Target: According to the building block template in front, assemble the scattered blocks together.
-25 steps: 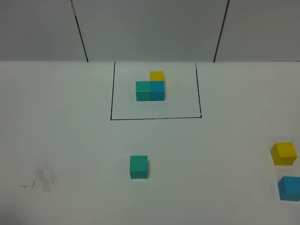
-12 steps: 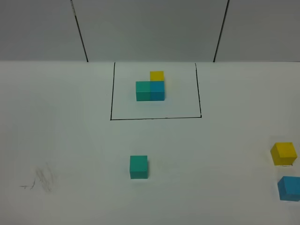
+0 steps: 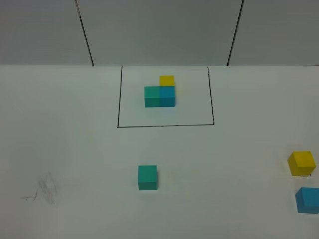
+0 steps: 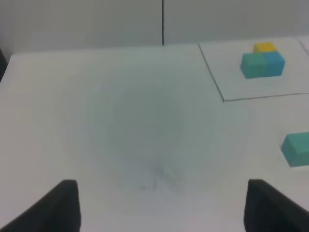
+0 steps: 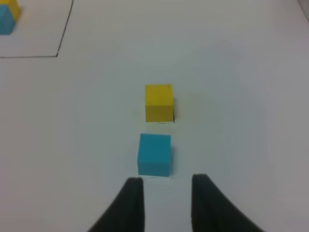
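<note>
1. Three scattered blocks lie apart on the white table (image 3: 75,149). The teal-green cube (image 3: 147,177) sits near the centre. The yellow cube (image 3: 301,163) and the blue cube (image 3: 307,200) sit at the right edge, the blue one nearer.
2. The building block template (image 3: 160,92) stands at the far centre inside its black outline (image 3: 164,125).
3. The right gripper (image 5: 167,180) has its fingers moderately parted and holds nothing. The blue cube (image 5: 154,154) lies straight ahead of the fingertips and just beyond them, and the yellow cube (image 5: 159,102) is further along the same line.
4. A cube has no long axis. The blue cube's faces look roughly square to the finger gap, which we judge wide enough to take it.
5. The left gripper (image 4: 161,186) has its fingers wide apart and empty. The teal-green cube (image 4: 296,149) lies ahead and off to its right, well clear.
6. We judge the right arm nearer to the blue and yellow cubes and the left arm nearer to the teal-green.
7. Against the earlier high views we find no difference. All cubes sit where they were, and no arm enters that view.
</note>
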`<state>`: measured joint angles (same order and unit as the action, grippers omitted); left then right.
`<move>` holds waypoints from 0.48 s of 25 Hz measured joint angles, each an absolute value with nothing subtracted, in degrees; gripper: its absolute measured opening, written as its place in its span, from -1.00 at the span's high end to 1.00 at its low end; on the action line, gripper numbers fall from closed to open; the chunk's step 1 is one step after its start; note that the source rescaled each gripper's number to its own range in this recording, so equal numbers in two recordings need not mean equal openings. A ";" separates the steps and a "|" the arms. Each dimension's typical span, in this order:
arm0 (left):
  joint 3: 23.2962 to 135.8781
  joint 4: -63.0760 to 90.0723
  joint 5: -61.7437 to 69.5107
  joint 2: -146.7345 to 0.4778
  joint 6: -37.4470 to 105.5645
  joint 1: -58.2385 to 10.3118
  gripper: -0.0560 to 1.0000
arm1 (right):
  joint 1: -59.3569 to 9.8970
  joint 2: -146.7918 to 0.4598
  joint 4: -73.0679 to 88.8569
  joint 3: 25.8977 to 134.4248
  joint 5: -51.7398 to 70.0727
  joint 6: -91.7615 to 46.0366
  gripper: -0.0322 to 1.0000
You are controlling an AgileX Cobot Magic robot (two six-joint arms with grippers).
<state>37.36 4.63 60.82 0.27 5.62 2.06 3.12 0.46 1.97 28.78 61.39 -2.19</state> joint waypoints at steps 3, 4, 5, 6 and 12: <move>33.83 4.09 61.19 0.27 3.22 2.44 -0.09 | 3.12 0.46 1.97 28.78 61.39 -2.19 0.94; 32.72 3.83 61.19 0.27 2.21 2.44 -0.09 | 3.12 0.46 1.97 28.78 61.39 -2.19 0.94; 31.83 3.34 61.14 0.27 1.49 2.44 -0.09 | 3.12 0.46 1.97 28.78 61.39 -2.19 0.94; 30.81 2.70 61.14 0.27 0.65 2.44 -0.09 | 3.12 0.46 1.97 28.78 61.39 -2.19 0.94; 29.03 0.00 61.19 0.27 -1.69 2.44 -0.09 | 3.12 0.46 1.97 28.78 61.39 -2.19 0.94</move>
